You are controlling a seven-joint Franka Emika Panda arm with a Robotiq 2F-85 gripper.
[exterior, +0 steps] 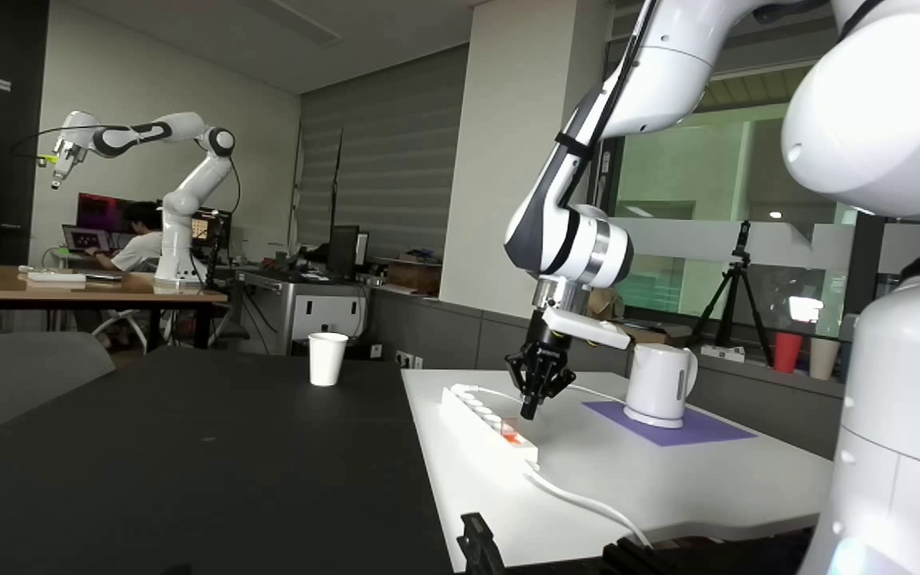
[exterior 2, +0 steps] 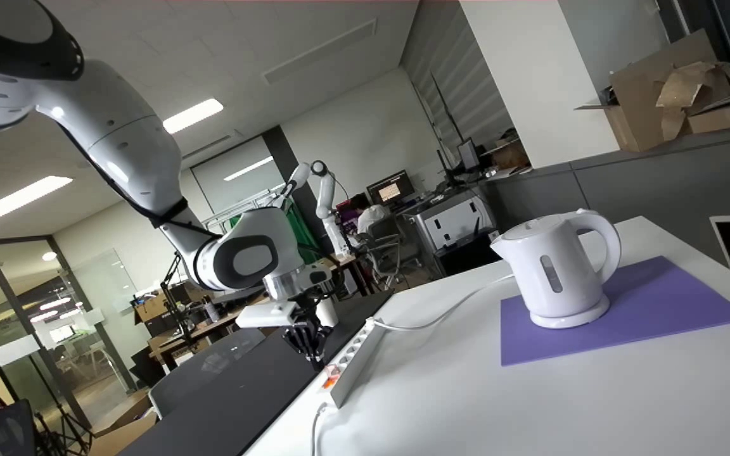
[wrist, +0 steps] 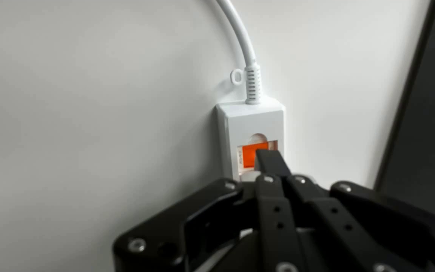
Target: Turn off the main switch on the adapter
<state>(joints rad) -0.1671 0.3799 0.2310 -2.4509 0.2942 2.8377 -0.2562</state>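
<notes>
The adapter is a long white power strip on the white table, in both exterior views (exterior: 482, 415) (exterior 2: 357, 361); its cable end shows in the wrist view (wrist: 256, 120). The main switch is a red-orange rocker near that end, seen in the exterior views (exterior: 511, 435) (exterior 2: 331, 380) and close up in the wrist view (wrist: 250, 155). My gripper (exterior: 529, 410) (exterior 2: 318, 364) (wrist: 273, 161) points down, shut, with nothing seen between its fingers. In the wrist view its fingertip overlaps the lower right of the switch. I cannot tell whether it touches; the exterior views suggest a small gap above the strip.
A white kettle (exterior: 656, 383) (exterior 2: 549, 272) stands on a purple mat (exterior: 711, 430) (exterior 2: 669, 310). The white cable (exterior: 584, 501) (wrist: 240, 32) runs from the strip's switch end. A white paper cup (exterior: 326, 359) stands on the adjoining black table (exterior: 212, 471).
</notes>
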